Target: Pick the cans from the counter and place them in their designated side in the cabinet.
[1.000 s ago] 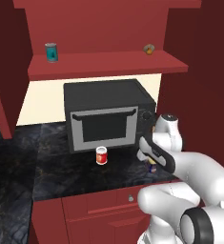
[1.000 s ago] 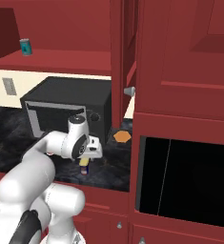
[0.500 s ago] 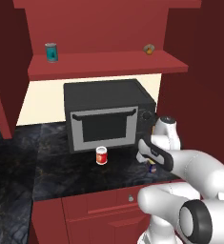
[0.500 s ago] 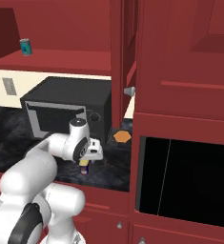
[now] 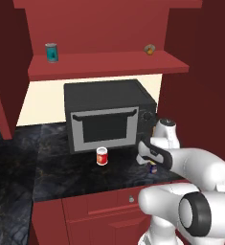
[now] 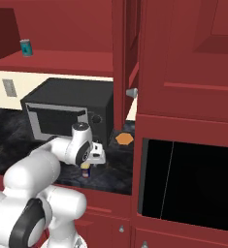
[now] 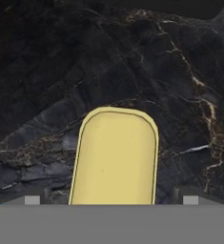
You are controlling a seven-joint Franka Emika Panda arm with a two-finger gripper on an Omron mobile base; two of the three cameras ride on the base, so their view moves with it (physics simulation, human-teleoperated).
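The navy-blue can (image 5: 153, 168) with its yellow top (image 7: 116, 157) stands on the black counter (image 5: 47, 172) right of the microwave's front. My gripper (image 5: 151, 161) hangs directly over it, open, with its fingertips (image 7: 32, 199) on either side of the can and not touching it. From the right base the same can (image 6: 86, 171) shows just under the gripper (image 6: 88, 163). The red can (image 5: 102, 156) with a white band stands upright in front of the microwave door, left of my hand. The cabinet's shelf (image 5: 109, 64) runs above.
A black-and-grey microwave (image 5: 109, 115) stands close behind and left of my hand. A teal can (image 5: 51, 52) and a small tan-orange object (image 5: 149, 48) sit on the shelf. An orange hexagonal piece (image 6: 123, 138) lies on the counter near the tall red cabinet side (image 6: 130, 72).
My hand has sunk slightly over the navy-blue can. Both cans stand where they were.
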